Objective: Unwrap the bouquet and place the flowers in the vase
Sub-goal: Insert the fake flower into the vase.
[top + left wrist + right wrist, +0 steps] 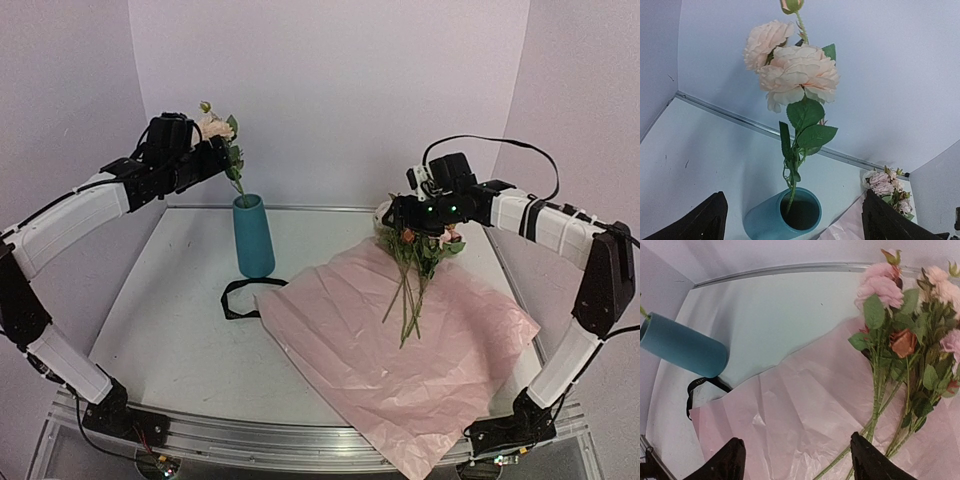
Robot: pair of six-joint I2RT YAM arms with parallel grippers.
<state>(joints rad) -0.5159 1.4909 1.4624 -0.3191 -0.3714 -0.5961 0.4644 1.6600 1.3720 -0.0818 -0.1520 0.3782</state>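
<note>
Left gripper [794,202] spread, clear of single flower [797,75] in vase [254,238]. Right gripper [796,440] spread over flowers [900,345] at vase's 3 o'clock: probably light, floppy, thin-stemmed; best pinched mid-stem.

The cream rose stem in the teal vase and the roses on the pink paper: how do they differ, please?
The cream rose stem stands upright in the teal vase; the roses lie flat on the pink paper. The stem is alone; the roses are several. Both bear green leaves.

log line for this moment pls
left gripper open, holding nothing | one stem in vase | right gripper open over flowers on paper | ribbon beside vase
</note>
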